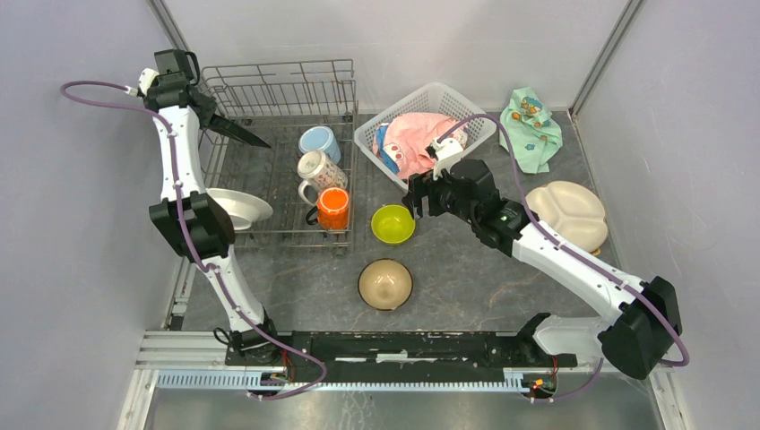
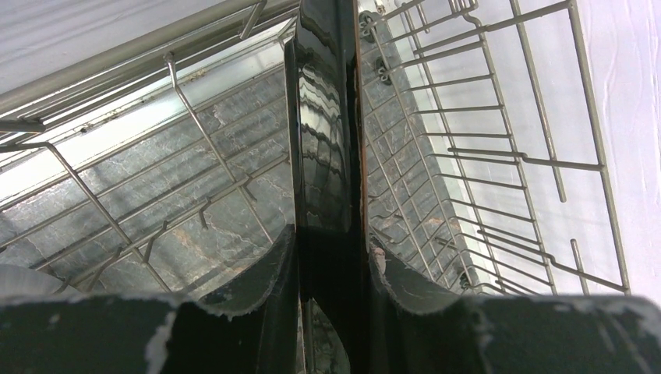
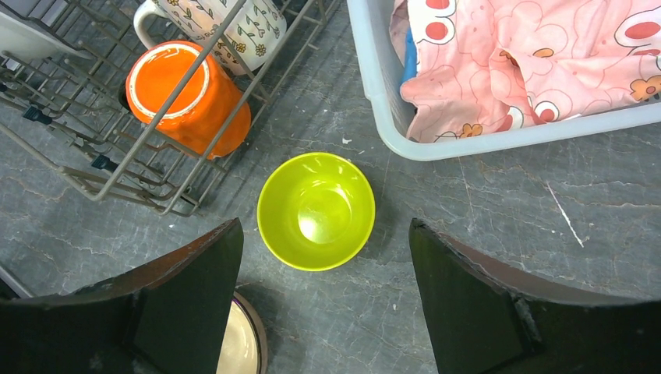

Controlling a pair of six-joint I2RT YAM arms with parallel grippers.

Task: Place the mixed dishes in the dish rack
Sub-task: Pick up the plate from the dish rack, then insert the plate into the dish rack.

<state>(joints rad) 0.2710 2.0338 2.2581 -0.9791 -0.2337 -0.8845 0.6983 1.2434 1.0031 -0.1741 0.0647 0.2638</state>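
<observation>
The left claw (image 2: 331,249) is clamped on the dark square plate (image 2: 323,156). The plate stands on edge between its fingers, over the far-left part of the dish rack (image 1: 278,90). Upright tines and tall wire walls surround it. The plate's lower edge is hidden, so I cannot tell whether it has settled between tines.

The rack fills the counter's far-left corner. It already holds a white plate (image 1: 240,208) on its near-left side. Down its right side are the light-blue mug (image 1: 318,141), the white patterned mug (image 1: 318,170) and the orange mug (image 3: 187,97).

The right claw (image 3: 323,226) hangs with its jaws wide apart and nothing in them, directly above the lime-green bowl (image 3: 316,210). That bowl sits upright mid-counter, just beside the rack's near-right corner. The tan bowl (image 1: 385,284) lies nearer the near edge, and the cream divided plate (image 1: 566,215) sits toward the right edge.

The step in hand looks like slotting the dark plate. The next move calls for lowering it straight between two tines and letting go only once they support it. The right claw would then need to come down with one finger inside the bowl's rim.
</observation>
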